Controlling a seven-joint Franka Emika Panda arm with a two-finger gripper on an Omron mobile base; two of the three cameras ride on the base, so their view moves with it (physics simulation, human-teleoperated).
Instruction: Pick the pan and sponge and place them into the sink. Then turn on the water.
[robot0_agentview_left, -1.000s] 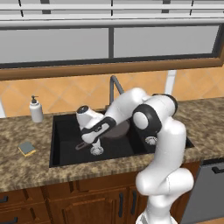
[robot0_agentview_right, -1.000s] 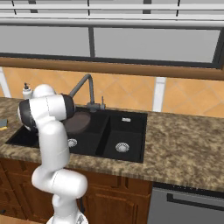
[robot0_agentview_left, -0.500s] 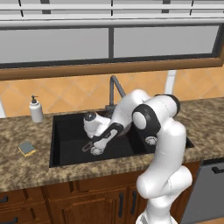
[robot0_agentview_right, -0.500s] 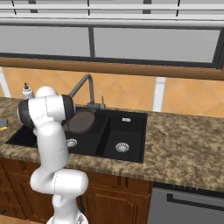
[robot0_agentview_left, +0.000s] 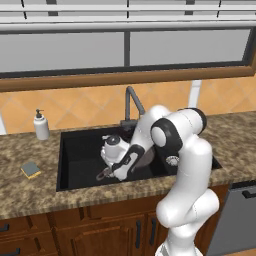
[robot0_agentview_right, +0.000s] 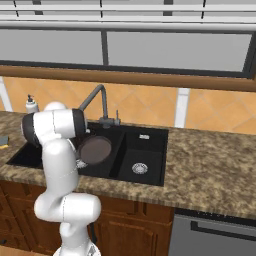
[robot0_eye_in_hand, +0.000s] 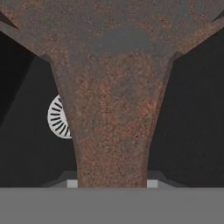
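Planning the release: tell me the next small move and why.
Probably lower a little, then open the end effector: it is shut on the pan handle, and the pan hangs tilted above the sink basin, drain visible below.

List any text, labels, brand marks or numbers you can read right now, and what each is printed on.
None readable in any view.
Soap dispenser: plain white, no label.
Pan: mottled rusty brown surface, no stamp on the handle seen in the hand view.
Sponge: no print.
Sink and faucet: no brand mark.
Dishwasher front: blank.
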